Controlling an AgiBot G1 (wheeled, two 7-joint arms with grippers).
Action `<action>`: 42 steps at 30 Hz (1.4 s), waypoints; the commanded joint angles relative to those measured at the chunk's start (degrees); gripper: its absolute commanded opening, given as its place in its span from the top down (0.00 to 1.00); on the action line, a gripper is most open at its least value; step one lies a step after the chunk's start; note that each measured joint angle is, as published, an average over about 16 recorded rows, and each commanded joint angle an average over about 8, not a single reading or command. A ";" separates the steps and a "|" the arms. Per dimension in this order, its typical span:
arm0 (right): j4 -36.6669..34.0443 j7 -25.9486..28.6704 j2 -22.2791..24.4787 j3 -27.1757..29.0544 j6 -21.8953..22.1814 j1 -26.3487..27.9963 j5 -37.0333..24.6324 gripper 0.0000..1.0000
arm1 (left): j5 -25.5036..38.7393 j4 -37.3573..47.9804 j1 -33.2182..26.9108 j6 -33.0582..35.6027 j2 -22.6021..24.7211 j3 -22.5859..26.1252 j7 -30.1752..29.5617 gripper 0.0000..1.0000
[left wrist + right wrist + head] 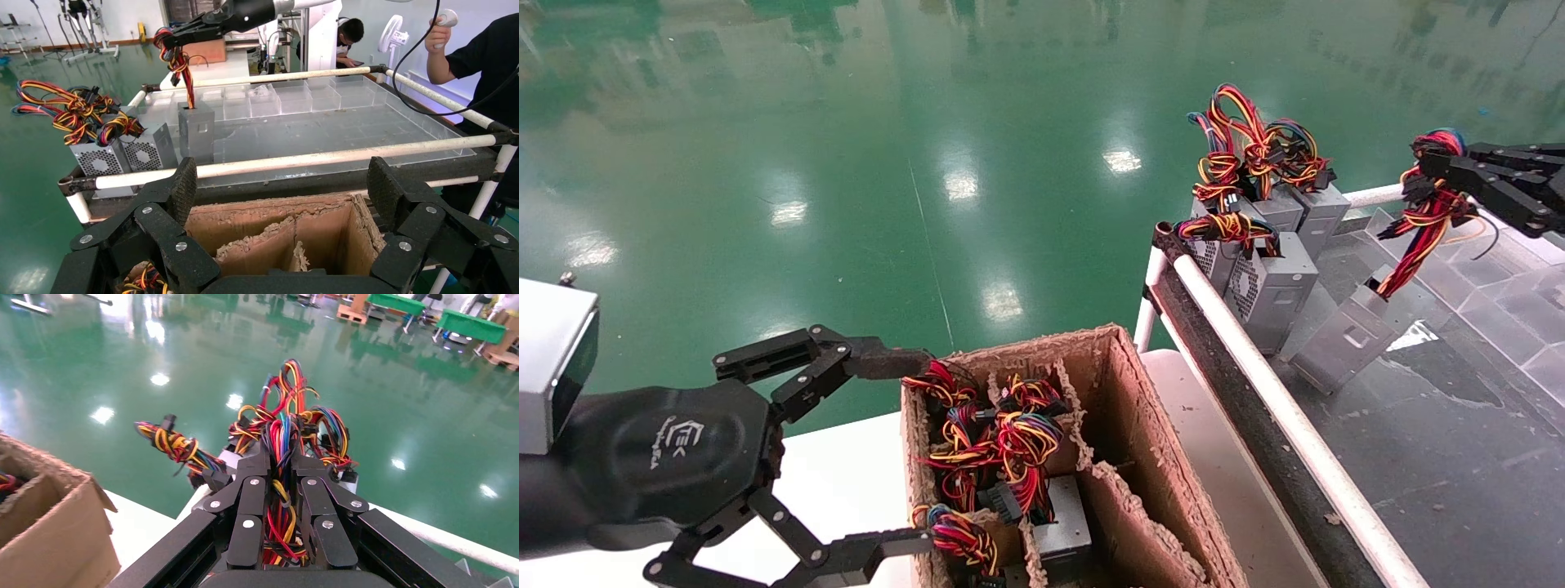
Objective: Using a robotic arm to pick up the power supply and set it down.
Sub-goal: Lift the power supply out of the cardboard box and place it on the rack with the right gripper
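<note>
My right gripper [1434, 173] is at the upper right, shut on the red, yellow and black wire bundle [280, 499] of a grey power supply [1340, 339]. The box hangs tilted from its wires over the clear tray [1459, 425]. Its lower end is at the tray floor, and I cannot tell whether it touches. The left wrist view shows that same power supply [196, 131] upright behind the white rail. My left gripper [919, 453] stands open at the near-left side of the cardboard box [1140, 425], holding nothing.
Several more power supplies [1275, 286] stand in the tray's far-left corner. Others sit in the box's compartments, wires up [1009, 441]. A white pipe rail [1254, 367] edges the tray. One person is beyond the tray's far side, another at its right side.
</note>
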 commanded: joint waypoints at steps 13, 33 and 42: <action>-4.15 -4.55 -5.59 -0.51 6.14 1.84 -0.96 1.00 | -0.02 0.00 -0.01 -0.01 -0.01 0.03 0.02 0.00; -6.51 -8.32 -12.95 -1.26 17.28 3.48 -2.18 1.00 | -0.06 0.00 -0.02 -0.03 -0.03 0.08 0.04 0.00; -6.72 -9.09 -15.59 -1.00 20.66 3.36 -1.82 1.00 | -0.07 0.00 -0.03 -0.04 -0.04 0.10 0.05 0.00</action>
